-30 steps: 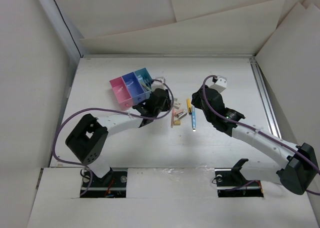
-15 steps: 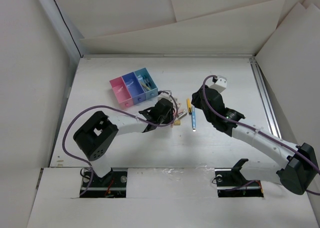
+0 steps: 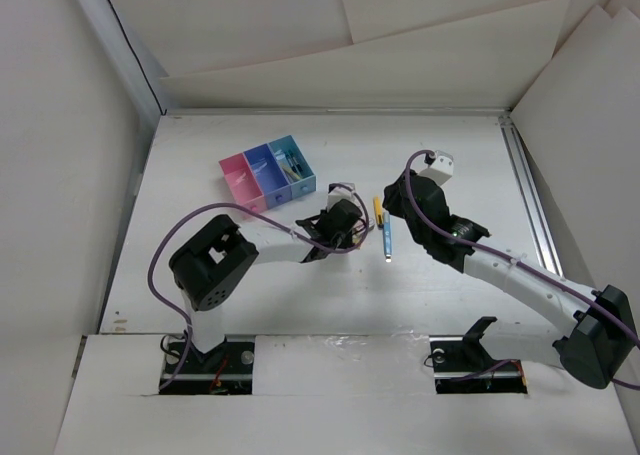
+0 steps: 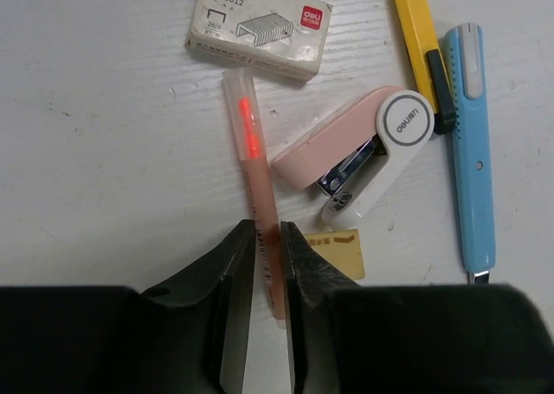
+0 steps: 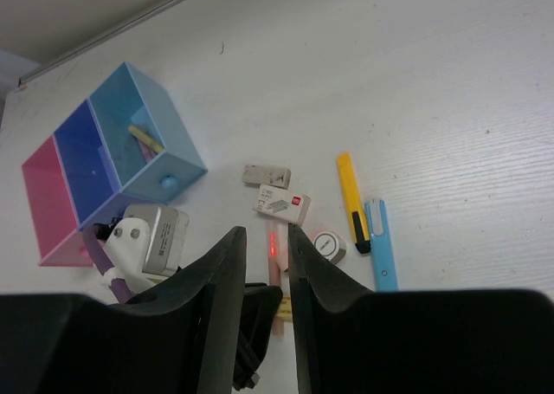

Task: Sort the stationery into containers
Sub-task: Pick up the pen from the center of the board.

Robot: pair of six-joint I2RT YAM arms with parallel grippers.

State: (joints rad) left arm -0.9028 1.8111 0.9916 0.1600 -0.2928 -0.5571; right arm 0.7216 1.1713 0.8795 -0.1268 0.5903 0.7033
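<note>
One pink pen [image 4: 256, 177], with a red window toward its far end, is found lying flat on the bench [image 4: 104, 151]. Its length runs from 12 to 6 o'clock in the left wrist view. Its 6 o'clock end is taken between the fingers [image 4: 235, 264] of the left hand [image 4: 267, 242], which are drawn in against both sides of the barrel.

A white staple box [image 4: 258, 17] is noted just off the pen's 12 o'clock tip. A pink-and-white stapler [image 4: 359, 156] is set just beside the pen at its 3 o'clock, with a small yellow block [image 4: 339, 251] at the stapler's 6 o'clock. Further toward 3 o'clock, a yellow cutter [image 4: 417, 39] and a blue cutter [image 4: 470, 143] are laid side by side.

The containers [image 3: 265, 175], pink, dark blue and light blue joined in a row, are recorded at 10 o'clock of the left hand in the top view, well apart from it. A yellow item [image 5: 144, 138] is seen in the light blue compartment.

The right hand [image 5: 267, 242] is poised above the bench. Its fingers are parted by a narrow gap and nothing is gripped.
</note>
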